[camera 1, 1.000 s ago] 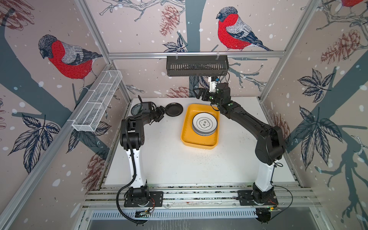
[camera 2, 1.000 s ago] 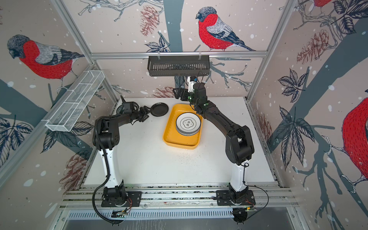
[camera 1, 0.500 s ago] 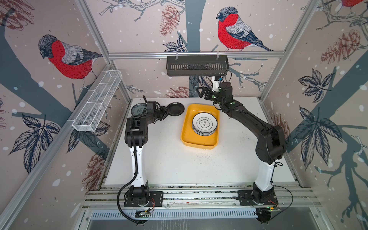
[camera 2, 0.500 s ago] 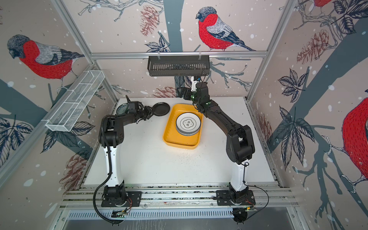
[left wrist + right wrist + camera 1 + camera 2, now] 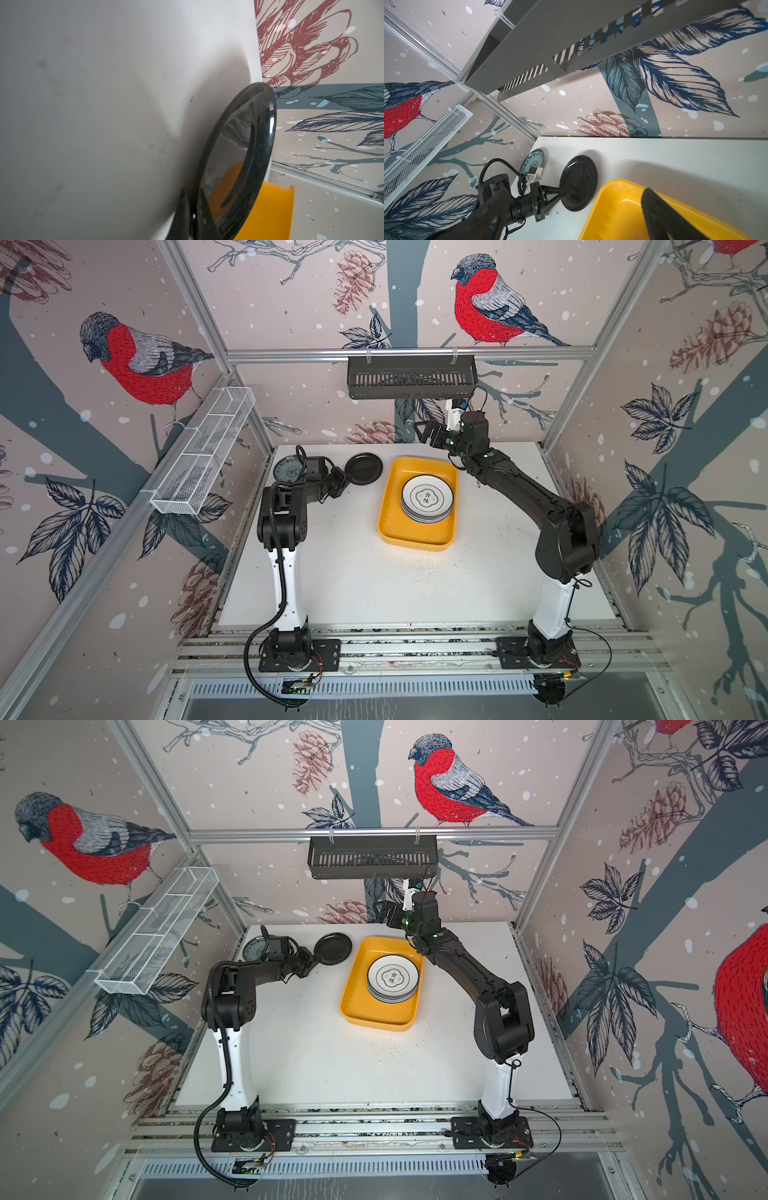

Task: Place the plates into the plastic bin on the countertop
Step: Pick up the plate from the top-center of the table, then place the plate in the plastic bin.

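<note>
A small black plate [image 5: 363, 469] [image 5: 333, 949] lies on the white countertop [image 5: 374, 585] at the back, left of the yellow plastic bin [image 5: 415, 540] [image 5: 374, 1022]. My left gripper [image 5: 345, 481] [image 5: 314, 961] [image 5: 194, 216] [image 5: 563, 190] is shut on that plate's near-left rim [image 5: 239, 155] [image 5: 578, 182]. A stack of plates [image 5: 427, 499] [image 5: 392, 978], topped by a white one with a black flower outline, sits in the bin. A teal patterned plate [image 5: 287, 467] [image 5: 532, 163] lies in the back left corner. My right gripper [image 5: 424, 434] [image 5: 384, 912] hangs open and empty above the bin's far edge.
A black slotted rack [image 5: 411, 377] hangs on the back wall just above my right gripper. A white wire-mesh basket [image 5: 203, 456] is fixed to the left wall. The left wrist sits close over the teal plate.
My left gripper has reached right to the black plate and closed on its rim. The right arm has barely shifted and stays open.
</note>
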`<action>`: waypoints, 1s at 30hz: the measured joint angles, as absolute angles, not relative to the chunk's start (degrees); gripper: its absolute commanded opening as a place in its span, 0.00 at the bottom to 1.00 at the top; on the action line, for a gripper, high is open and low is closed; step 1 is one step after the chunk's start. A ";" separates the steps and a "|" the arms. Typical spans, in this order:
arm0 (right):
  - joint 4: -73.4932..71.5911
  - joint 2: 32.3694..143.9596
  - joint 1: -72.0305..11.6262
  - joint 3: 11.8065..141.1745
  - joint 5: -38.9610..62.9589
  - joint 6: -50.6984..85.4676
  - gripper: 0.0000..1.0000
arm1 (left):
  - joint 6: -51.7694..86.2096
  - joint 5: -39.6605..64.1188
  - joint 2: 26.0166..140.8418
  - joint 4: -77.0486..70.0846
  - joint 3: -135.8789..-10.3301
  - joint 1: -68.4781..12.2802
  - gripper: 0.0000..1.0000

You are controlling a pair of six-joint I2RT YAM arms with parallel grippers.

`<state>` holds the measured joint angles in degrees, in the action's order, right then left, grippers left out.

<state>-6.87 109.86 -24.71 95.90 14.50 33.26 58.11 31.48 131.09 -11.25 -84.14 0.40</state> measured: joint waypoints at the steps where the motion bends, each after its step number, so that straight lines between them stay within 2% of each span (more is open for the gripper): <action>1: -6.85 109.51 -24.71 95.61 14.50 33.26 1.00 | 58.54 31.48 130.34 -11.29 -83.24 0.43 0.00; 17: -5.93 96.95 -24.56 83.15 11.42 32.84 1.00 | 64.05 35.94 109.38 -18.90 -66.70 0.56 0.00; 23: -3.81 91.33 -24.45 79.00 6.17 33.08 1.00 | 58.35 37.80 106.04 -12.51 -70.00 -1.45 0.00; 30: -0.58 81.49 -24.45 70.41 -1.54 35.31 1.00 | 48.38 38.37 106.61 2.24 -79.57 -7.16 0.00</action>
